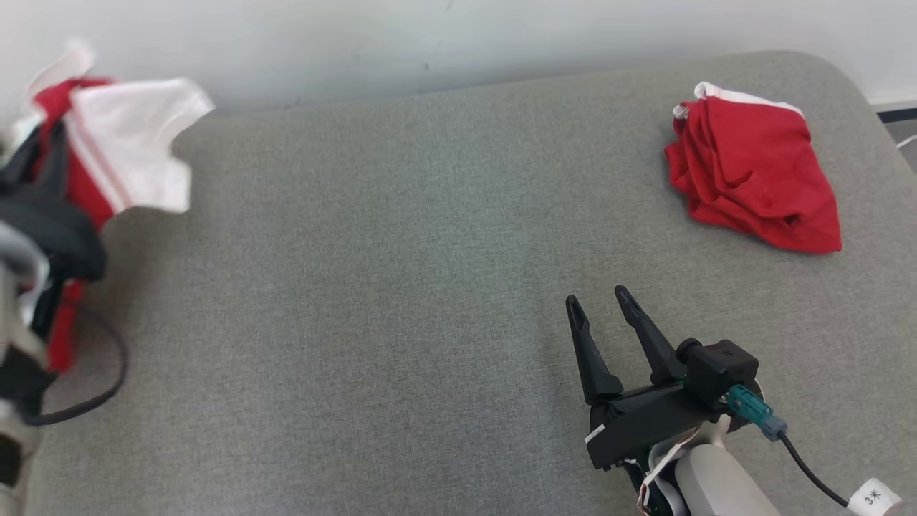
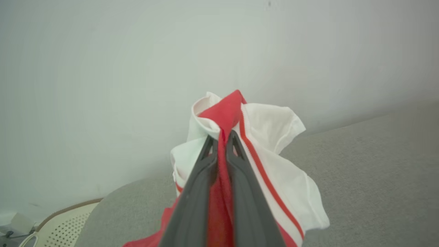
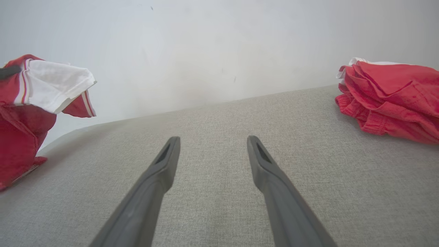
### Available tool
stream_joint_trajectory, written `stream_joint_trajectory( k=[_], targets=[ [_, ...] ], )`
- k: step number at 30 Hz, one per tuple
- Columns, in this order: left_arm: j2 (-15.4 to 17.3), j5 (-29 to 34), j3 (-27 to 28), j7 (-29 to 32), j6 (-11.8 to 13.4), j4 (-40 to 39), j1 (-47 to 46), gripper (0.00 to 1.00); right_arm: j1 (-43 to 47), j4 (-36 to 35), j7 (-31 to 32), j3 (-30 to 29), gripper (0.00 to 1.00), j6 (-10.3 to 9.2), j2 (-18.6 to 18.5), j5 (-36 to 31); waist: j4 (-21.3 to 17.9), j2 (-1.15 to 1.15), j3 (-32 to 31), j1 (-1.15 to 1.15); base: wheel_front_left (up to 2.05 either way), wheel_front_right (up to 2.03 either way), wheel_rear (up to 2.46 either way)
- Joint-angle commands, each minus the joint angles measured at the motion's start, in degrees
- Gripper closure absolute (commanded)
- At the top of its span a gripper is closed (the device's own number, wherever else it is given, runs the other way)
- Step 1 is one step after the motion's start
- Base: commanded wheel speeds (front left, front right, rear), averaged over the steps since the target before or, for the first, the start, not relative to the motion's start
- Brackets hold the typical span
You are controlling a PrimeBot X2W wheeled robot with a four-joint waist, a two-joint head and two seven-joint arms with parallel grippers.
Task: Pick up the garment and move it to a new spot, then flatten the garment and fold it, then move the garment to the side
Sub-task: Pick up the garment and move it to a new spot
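Garment [image 2: 274,178], red and white: held up over the bed's [image 1: 401,236] far left corner, hanging lengthwise from left gripper [image 2: 222,138], jaws clamped on it. Right gripper [image 1: 600,299]: jaws apart, bed's near right, well apart from it.

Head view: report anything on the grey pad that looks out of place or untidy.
Nothing is spilled or damaged. The red garment at the far right corner of the grey pad lies folded in a compact stack, a little creased. The red and white garment hangs bunched from the shut left gripper at the left edge.
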Motion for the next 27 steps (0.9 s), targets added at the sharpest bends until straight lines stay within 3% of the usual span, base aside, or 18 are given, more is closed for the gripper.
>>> stream_joint_trajectory(
  k=[1, 17, 27],
  targets=[
    [-0.88, 0.46, -1.28, 0.28, -0.4, -2.12, -0.68, 1.0, 0.6, -0.09, -0.13, -0.09, 0.0, -0.01, 0.3, 0.43, -0.36, 0.0, -0.79, 0.01, 0.0, 0.0, 0.0],
    [-6.74, -3.28, -13.83, 10.66, -0.85, -30.97, 6.9, 1.0, 2.59, -0.33, -0.13, -2.79, 0.0, -0.01, 1.72, 0.51, -5.88, 0.0, -3.21, 0.01, 0.0, 0.0, 0.0],
    [-9.81, -6.31, -21.79, 14.51, -0.63, -45.18, 17.32, 1.0, 3.21, -1.05, -0.12, -5.06, 0.0, -0.01, 1.44, -0.64, -6.04, 0.0, -3.08, 0.01, 0.0, 0.0, 0.0]
  ],
)
